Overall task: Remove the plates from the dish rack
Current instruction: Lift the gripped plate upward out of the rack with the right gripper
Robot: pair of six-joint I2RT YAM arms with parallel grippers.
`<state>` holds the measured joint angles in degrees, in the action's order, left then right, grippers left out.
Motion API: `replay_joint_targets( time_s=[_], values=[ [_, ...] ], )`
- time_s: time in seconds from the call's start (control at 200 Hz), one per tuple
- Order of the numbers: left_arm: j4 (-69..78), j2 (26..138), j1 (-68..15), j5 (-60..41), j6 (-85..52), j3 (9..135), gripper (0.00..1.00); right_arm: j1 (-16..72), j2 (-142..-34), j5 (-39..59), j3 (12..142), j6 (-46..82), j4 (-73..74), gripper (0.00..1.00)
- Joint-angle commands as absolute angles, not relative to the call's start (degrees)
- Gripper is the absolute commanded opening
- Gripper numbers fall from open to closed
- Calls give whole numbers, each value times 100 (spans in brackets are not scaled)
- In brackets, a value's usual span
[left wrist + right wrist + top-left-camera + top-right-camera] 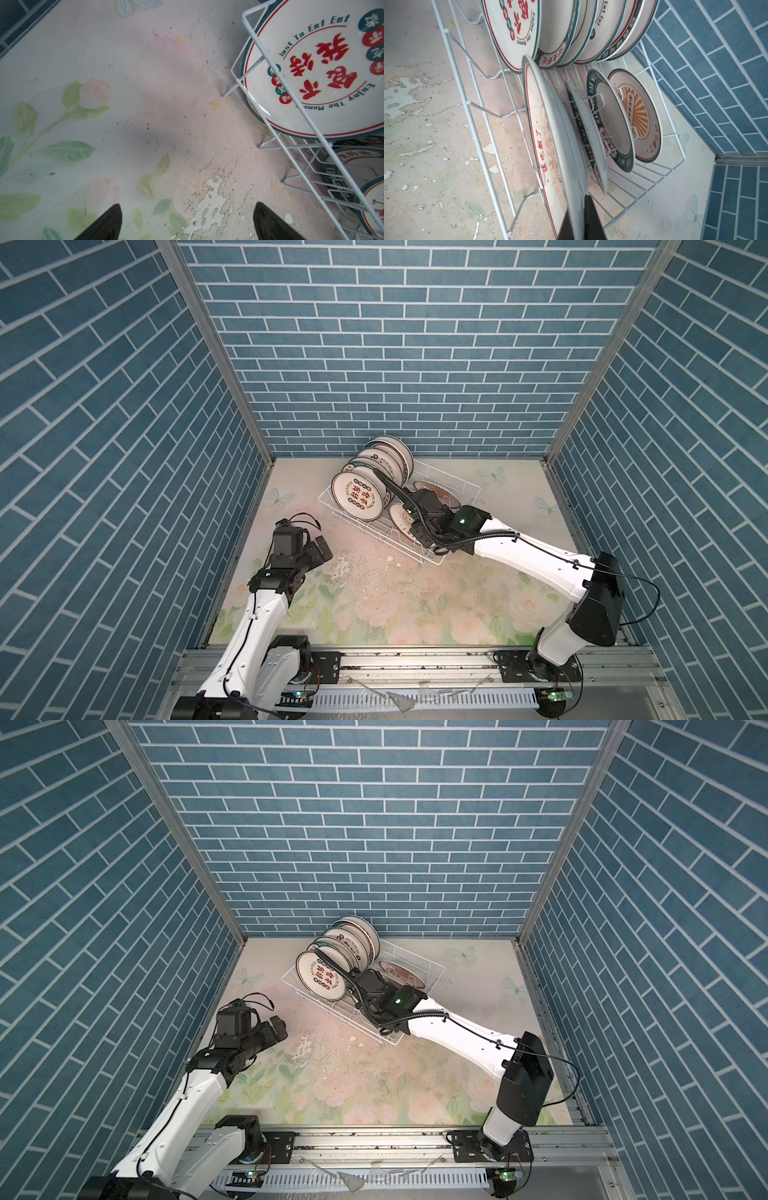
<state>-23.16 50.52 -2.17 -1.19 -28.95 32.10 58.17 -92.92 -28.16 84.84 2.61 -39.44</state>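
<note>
Right end effector [580, 222] clamped on the rim of the nearest plate [550, 135], standing on edge in the dish rack [468, 102] beside the other plates [512, 27], left end effector [188, 220] spread wide above the bench [124, 104]; by the look of it, none unloaded yet, the whole load left to do

The right hand [580, 219] pinches the rim of the nearest plate [550, 128], which stands on edge in the white wire dish rack [467, 102]. Other plates [612, 124] stand behind it, over the worn floral table [425, 145].
</note>
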Motion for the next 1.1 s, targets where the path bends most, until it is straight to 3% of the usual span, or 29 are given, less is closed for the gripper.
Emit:
replay_joint_targets(
  time_s=[0.0,1.095],
  values=[
    [-2259,5068,-229,-98,-2922,3215,99,5853,-8987,-2936,8527,502,-3904,0],
    [-2413,4851,-230,18,-2895,3163,99,5879,-7950,-2338,8233,820,-3703,0]
  ],
)
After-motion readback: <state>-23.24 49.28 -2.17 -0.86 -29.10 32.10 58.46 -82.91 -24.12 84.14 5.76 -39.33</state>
